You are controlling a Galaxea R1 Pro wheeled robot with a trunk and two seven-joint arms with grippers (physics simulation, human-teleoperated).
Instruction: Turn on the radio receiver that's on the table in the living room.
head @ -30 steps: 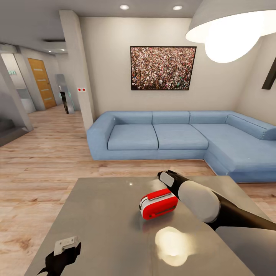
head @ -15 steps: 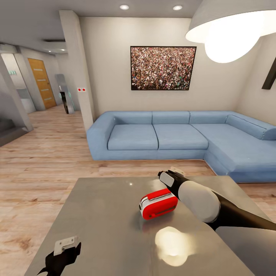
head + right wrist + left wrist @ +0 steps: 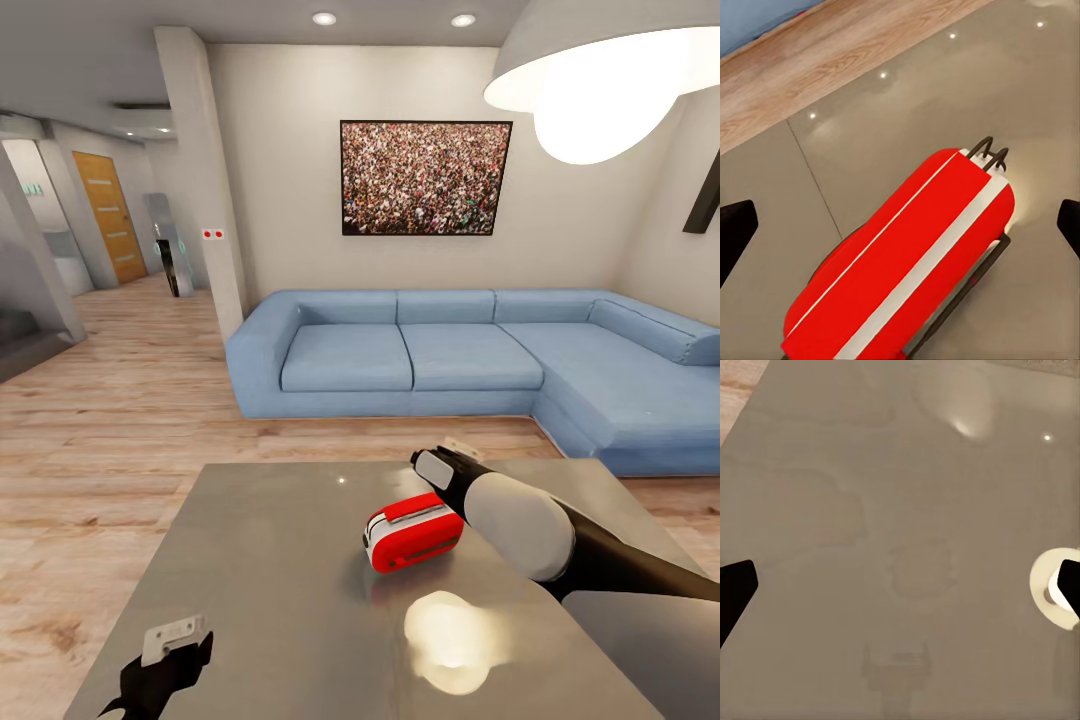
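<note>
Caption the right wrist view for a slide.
Open right end effector poised above the red radio receiver on the glossy grey table.

Radio receiver is sitting on the table, right of centre: small red rounded box, white trim bands, thin dark wire handle at one end. Table's glossy grey top is mirroring ceiling lights. I'm facing the living room's blue L-shaped sofa beyond.

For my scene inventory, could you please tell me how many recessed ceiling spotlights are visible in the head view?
2. One ceiling spotlight sits above the left side of the crowd picture, the other above its right side. The pendant lamp may hide more.
</note>
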